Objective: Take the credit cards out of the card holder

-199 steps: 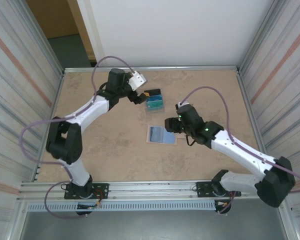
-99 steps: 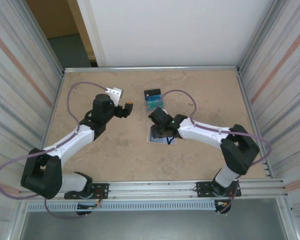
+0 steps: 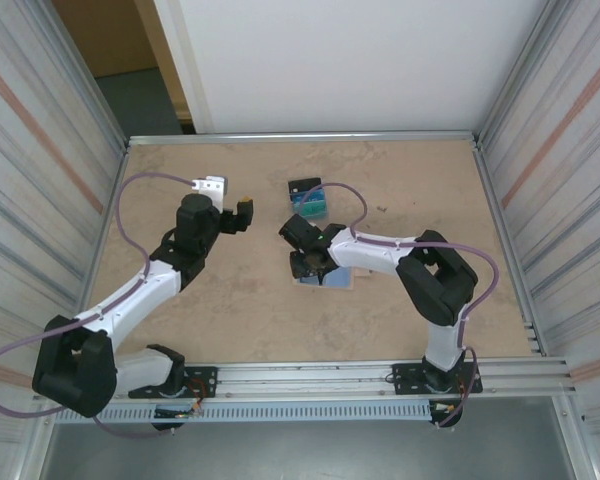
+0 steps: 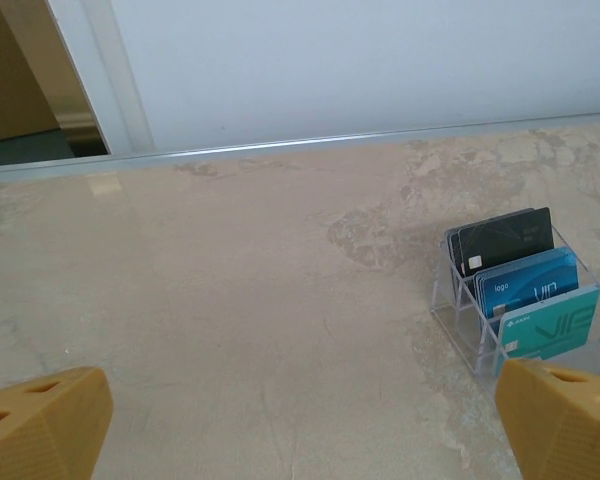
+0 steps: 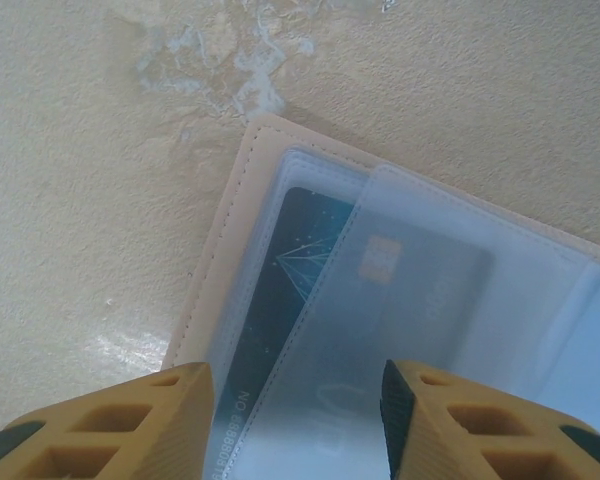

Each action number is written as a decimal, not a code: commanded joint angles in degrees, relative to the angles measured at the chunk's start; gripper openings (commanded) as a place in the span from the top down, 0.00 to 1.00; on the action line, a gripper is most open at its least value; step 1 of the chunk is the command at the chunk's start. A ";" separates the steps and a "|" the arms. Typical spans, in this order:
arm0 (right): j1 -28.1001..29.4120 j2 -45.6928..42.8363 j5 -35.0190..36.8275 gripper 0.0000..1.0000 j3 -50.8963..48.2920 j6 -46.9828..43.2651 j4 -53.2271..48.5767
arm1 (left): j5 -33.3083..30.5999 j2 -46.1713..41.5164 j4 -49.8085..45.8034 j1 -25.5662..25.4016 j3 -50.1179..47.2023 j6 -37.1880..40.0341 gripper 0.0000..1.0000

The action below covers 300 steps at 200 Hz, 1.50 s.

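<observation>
my right pincer point(image 5: 293, 395) hung just over the card holder point(image 5: 220, 250), jaws apart and gripping nothing. in my right wrist view its two yellow fingers point(image 5: 110, 425) stood either side of a clear sleeve. whether their tips touched the plastic, i could not tell. the card holder lay open and flat on the table point(image 3: 230, 310), its tan stitched edge to the left and its clear pockets facing up. a credit card was inside one of those pockets: a dark blue one with fine white lines nearest the tan edge, and a gold chip under a cloudy sleeve.

from above, the card holder sat near the middle of the table, partly under my right pincer, whose arm reached in from the right.

my left pincer point(image 3: 243, 212) was to the left and well apart from the holder, above bare table, jaws wide and empty. its wrist view looked across to a clear rack point(image 4: 458, 312) on the right, holding a black card point(image 4: 505, 240), a blue card point(image 4: 530, 283) and a teal card point(image 4: 550, 328) upright, one behind another. from above, the rack stood near the holder, on its far side.
</observation>
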 commanded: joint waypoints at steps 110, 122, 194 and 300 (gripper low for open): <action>-0.99 0.13 -3.24 0.60 -3.06 2.32 0.62 | -0.30 0.68 1.06 0.44 -0.12 -1.41 0.01; -1.48 -0.67 -4.74 0.61 -4.33 2.59 1.97 | -0.15 0.41 0.87 0.44 0.05 -1.42 0.01; -3.12 -3.03 -9.50 0.67 -8.45 1.80 6.19 | -0.06 -1.61 -0.06 0.44 -0.47 -1.16 0.01; 1.46 -2.37 -11.00 0.81 -5.33 -4.04 3.70 | -1.08 -5.89 -0.19 0.43 -1.93 -1.78 0.01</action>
